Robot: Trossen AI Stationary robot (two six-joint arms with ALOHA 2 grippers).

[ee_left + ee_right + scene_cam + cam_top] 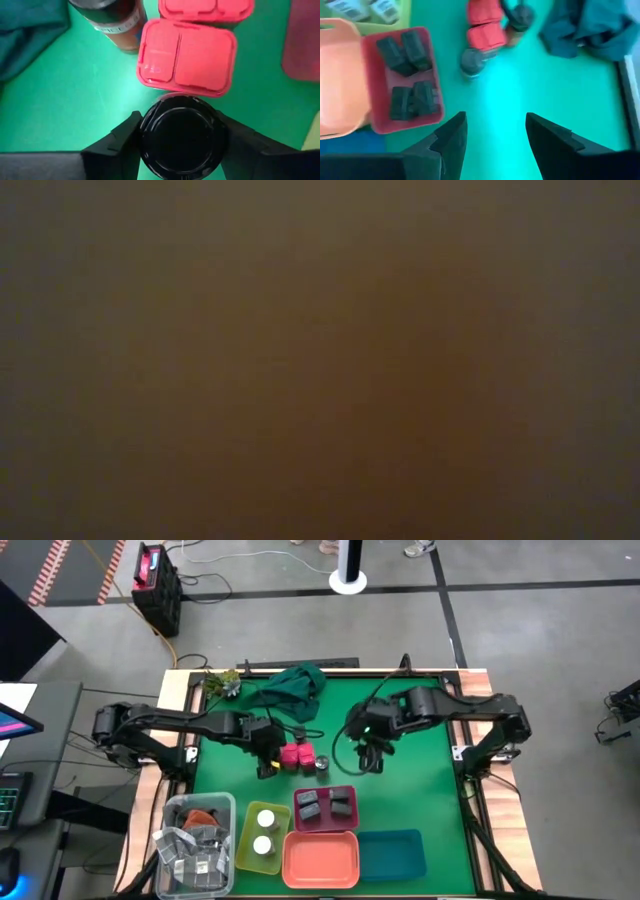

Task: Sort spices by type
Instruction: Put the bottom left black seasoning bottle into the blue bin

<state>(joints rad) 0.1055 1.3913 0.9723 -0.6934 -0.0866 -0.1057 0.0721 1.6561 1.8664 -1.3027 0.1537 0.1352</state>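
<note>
A dark round jar (182, 135) with a black lid sits between the fingers of my left gripper (268, 760), which is shut on it over the left part of the green mat. Just past it lie two bright pink blocks (187, 57) (296, 755). A second dark jar (112, 20) is beside them, and another stands alone to their right (322, 766). My right gripper (495, 135) hangs open over bare mat on the right (372, 755), holding nothing. The low view shows only darkness. My left gripper pinches the dark jar at its black lid (150, 137), one finger (120, 145) on each side of the round rim. The fingers come slanting down from the table's left. The jar faces lid-up under the gripper, and the lid hides its base.
Along the near edge stand a clear bin (195, 840), a yellow tray (248, 845) with two white-lidded jars, a pink tray (325, 790) with several dark grey boxes, an orange tray (320, 860) and a blue tray (392, 855). A dark green cloth (296, 686) lies at the far edge.
</note>
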